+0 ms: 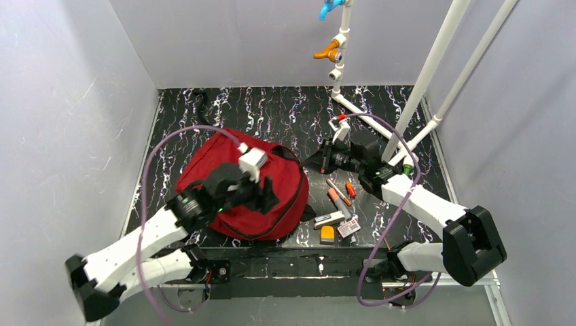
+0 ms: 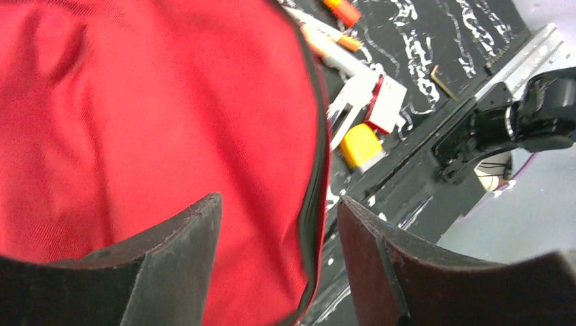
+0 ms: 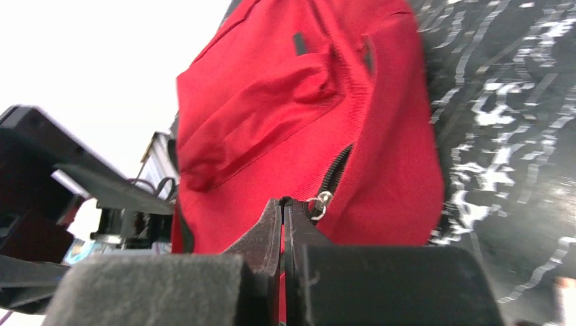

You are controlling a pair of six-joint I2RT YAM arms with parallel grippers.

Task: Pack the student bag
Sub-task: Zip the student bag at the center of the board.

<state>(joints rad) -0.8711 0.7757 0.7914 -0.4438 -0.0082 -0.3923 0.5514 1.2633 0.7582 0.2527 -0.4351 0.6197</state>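
The student bag is lying on the desk in front of the left arm, with its zip turned toward the right arm. The step in hand looks like opening the bag so the loose things can go in. The right gripper is sitting clenched right at the zip line, with the metal zip pull just beside its tips. I cannot tell whether it is actually pinching a tab, so the hold is worth confirming before any pull. The left gripper is hanging released, its fingers spread either side of the bag's black-trimmed edge without clamping it. To do this well, the left one should be closing on that edge to anchor the soft fabric. Meanwhile the right should be drawing the slider along the zip's curve rather than straight away from the bag, or the whole bag will be sliding. The pens and the yellow block are lying between the bag and the right arm, near enough for a dragged bag to scatter them.
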